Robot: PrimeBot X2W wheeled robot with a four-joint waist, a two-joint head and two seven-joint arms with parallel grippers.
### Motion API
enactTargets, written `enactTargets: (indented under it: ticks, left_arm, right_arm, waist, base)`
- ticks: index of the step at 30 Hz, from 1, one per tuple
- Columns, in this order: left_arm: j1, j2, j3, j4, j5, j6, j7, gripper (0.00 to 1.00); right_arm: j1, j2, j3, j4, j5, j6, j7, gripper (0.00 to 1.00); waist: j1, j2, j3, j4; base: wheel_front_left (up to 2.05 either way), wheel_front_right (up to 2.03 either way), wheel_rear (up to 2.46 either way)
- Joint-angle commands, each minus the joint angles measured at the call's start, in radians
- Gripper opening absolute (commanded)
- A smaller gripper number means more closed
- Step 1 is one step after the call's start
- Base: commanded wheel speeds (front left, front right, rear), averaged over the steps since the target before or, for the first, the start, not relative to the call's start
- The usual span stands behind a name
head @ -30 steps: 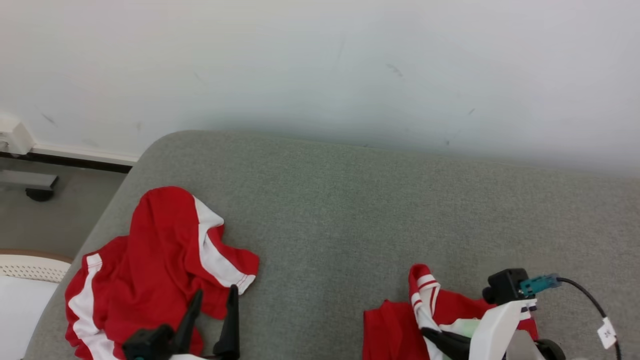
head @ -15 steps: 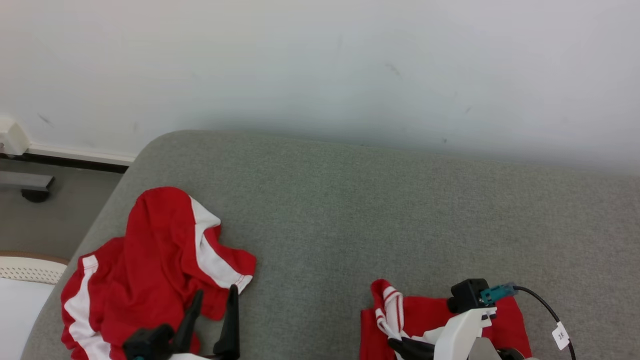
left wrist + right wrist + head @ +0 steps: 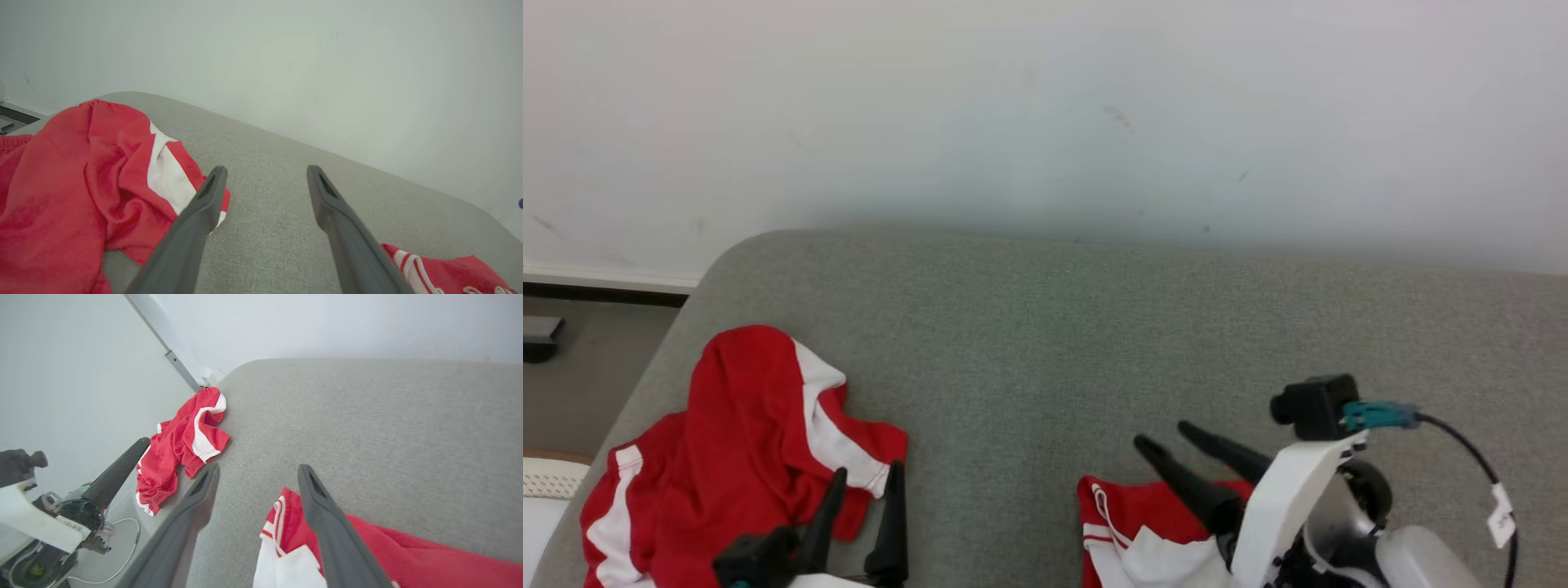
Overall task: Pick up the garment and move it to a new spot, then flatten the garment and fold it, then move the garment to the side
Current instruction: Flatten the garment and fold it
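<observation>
Nearest the robot, at the front edge of the grey cushion (image 3: 1045,343), the striped garment (image 3: 1135,518) is found. It is red cloth with thin white trim and a white patch, bunched compactly and cut off by the bottom of the head view, so whether it is neatly folded cannot be told. The right gripper (image 3: 1162,434) is poised directly over it, its two dark fingers spread wide and angled toward the far left, with nothing caught between them. In the right wrist view the cloth is seen lying beneath one finger, free of any pinch. Such a stance is judged to suit a garment that is set down and not carried. To the left, the left gripper (image 3: 868,469) is held low, its fingers likewise parted wide and empty. One tip is seen over the near corner of the crumpled garment (image 3: 743,433) and the other over bare cushion. This larger red piece, marked with a broad white band, is heaped at the cushion's left end, well apart from the striped one. The arm is judged to be parked within reach of that heap, though contact cannot be confirmed. The open stretch of cushion between the two pieces would serve as room for spreading cloth flat. Beyond the cushion's rounded far edge a pale wall (image 3: 1045,106) is seen, and at the far left a strip of floor (image 3: 572,384).
</observation>
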Motion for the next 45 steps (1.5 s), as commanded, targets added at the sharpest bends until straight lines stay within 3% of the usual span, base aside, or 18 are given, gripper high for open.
enactTargets:
  ticks: [1, 10, 16, 22, 25, 26, 27, 35, 45]
  left_arm:
    - [0.010, 0.000, 0.007, -0.006, 0.002, 0.003, 0.000, 1.00]
    - [0.022, -0.002, 0.015, -0.022, 0.013, 0.000, 0.000, 1.00]
    - [0.036, -0.003, 0.018, -0.026, 0.015, -0.002, 0.000, 1.00]
    - [0.030, -0.003, 0.022, -0.031, 0.019, -0.006, 0.000, 1.00]
    - [0.029, -0.004, 0.023, -0.032, 0.021, -0.009, 0.000, 1.00]
    - [0.029, -0.004, 0.022, -0.032, 0.021, -0.010, 0.000, 1.00]
    - [0.029, -0.005, 0.021, -0.030, 0.020, -0.010, 0.000, 1.00]
    - [0.018, -0.006, 0.022, -0.021, 0.015, -0.015, 0.000, 1.00]
    - [0.015, -0.008, 0.023, -0.015, 0.013, -0.014, 0.000, 1.00]
  right_arm:
    - [-0.015, -0.022, -0.032, -0.031, -0.016, -0.002, -0.026, 1.00]
    - [0.037, -0.110, -0.290, -0.137, -0.111, -0.002, -0.169, 1.00]
    - [0.128, -0.070, -0.478, -0.124, -0.205, -0.002, -0.276, 1.00]
    - [0.220, -0.018, -0.542, -0.085, -0.242, -0.002, -0.320, 1.00]
    - [0.263, 0.006, -0.544, -0.040, -0.230, -0.002, -0.342, 0.42]
    - [0.271, 0.017, -0.543, -0.021, -0.212, -0.002, -0.352, 0.06]
    - [0.279, 0.022, -0.537, -0.002, -0.203, -0.002, -0.362, 0.00]
    - [0.267, 0.023, -0.366, 0.139, -0.178, -0.002, -0.396, 0.00]
    - [0.213, 0.029, -0.255, 0.322, -0.126, -0.002, -0.425, 0.00]
  waist:
    - [0.0000, 0.0000, -0.001, -0.016]
    - [0.0000, 0.0000, -0.007, -0.061]
    - [0.0000, 0.0000, -0.018, -0.082]
    - [0.0000, 0.0000, -0.016, -0.088]
    - [0.0000, 0.0000, -0.013, -0.087]
    - [0.0000, 0.0000, -0.012, -0.087]
    - [0.0000, 0.0000, -0.011, -0.086]
    - [0.0000, 0.0000, -0.005, -0.072]
    - [0.0000, 0.0000, 0.000, -0.030]
  base:
    - [0.00, 0.00, 0.00]
    - [0.00, 0.00, 0.00]
    - [0.00, 0.00, 0.00]
    - [0.00, 0.00, 0.00]
    - [0.00, 0.00, 0.00]
    - [0.00, 0.00, 0.00]
    - [0.00, 0.00, 0.00]
    - [0.00, 0.00, 0.00]
    - [0.00, 0.00, 0.00]
